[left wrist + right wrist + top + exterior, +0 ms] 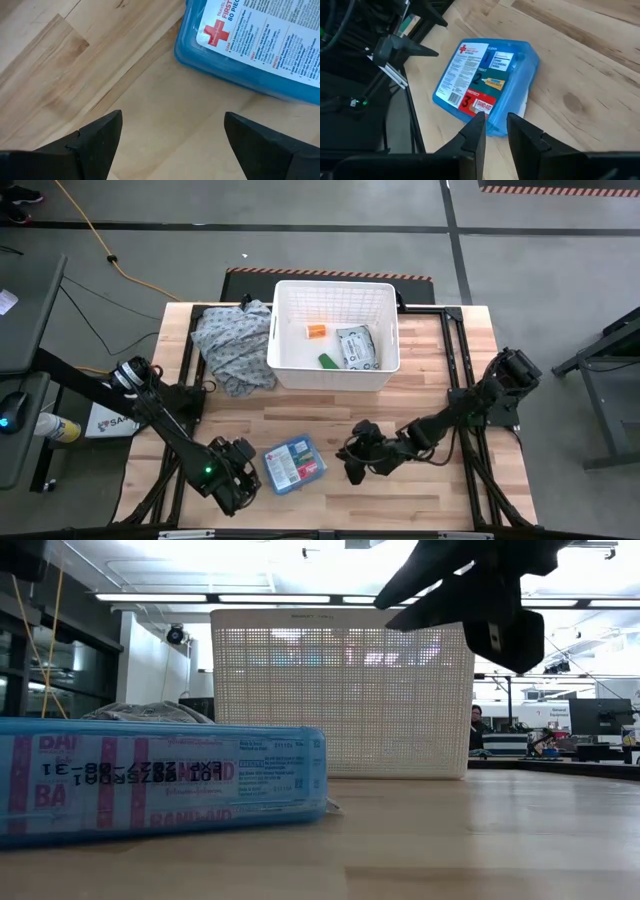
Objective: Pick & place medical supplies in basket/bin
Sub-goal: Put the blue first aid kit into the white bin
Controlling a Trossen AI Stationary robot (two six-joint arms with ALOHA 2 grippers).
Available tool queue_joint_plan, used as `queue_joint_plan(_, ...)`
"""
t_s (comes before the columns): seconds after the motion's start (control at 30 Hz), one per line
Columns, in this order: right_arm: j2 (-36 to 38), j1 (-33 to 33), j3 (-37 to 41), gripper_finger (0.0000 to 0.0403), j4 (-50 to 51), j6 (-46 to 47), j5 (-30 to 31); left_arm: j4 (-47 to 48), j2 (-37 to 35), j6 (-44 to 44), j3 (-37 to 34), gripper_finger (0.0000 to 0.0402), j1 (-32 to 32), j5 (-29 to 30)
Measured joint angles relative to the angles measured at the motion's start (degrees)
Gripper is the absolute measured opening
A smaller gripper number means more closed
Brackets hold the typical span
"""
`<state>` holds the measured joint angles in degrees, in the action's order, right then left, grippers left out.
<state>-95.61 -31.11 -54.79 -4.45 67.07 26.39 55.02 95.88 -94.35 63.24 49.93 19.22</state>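
Blue first-aid box [293, 463] lies flat on table [420, 380] between both grippers: left gripper [170, 135] fingers wide, box just ahead; right gripper [495, 131] fingers narrow, empty, box just beyond tips.

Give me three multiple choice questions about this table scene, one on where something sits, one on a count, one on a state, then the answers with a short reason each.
1. Where is the blue first-aid box?
A. in the white basket
B. on the bare table between the two pincers
C. on the cloth heap

2. How many supply items lie in the white basket?
A. none
B. three
C. six

3. How do the left pincer's fingers stand?
A. wide apart, holding nothing
B. clamped on the box
C. gripping the cloth

Answers: B, the high view shows it on wood between the arms; B, an orange item, a green item and a grey-white packet; A, the left wrist view shows bare wood between the fingers.
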Motion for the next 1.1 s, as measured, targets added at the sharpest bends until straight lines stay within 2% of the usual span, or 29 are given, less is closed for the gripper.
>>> queue_joint_plan(0.37,-0.40,0.00,0.18,0.0071,0.12,0.24,-0.65,0.18,0.00,-1.14,0.00,0.0381,-0.04,0.50)
queue_joint_plan(0.53,-2.70,0.00,0.18,0.0071,-0.16,1.59,-2.99,0.15,0.00,-3.62,0.00,0.0381,-0.04,0.79)
queue_joint_plan(1.1,-3.10,1.78,0.18,0.0071,-0.59,0.00,-0.99,-0.06,0.00,-6.58,0.00,0.0381,-0.04,-0.22)
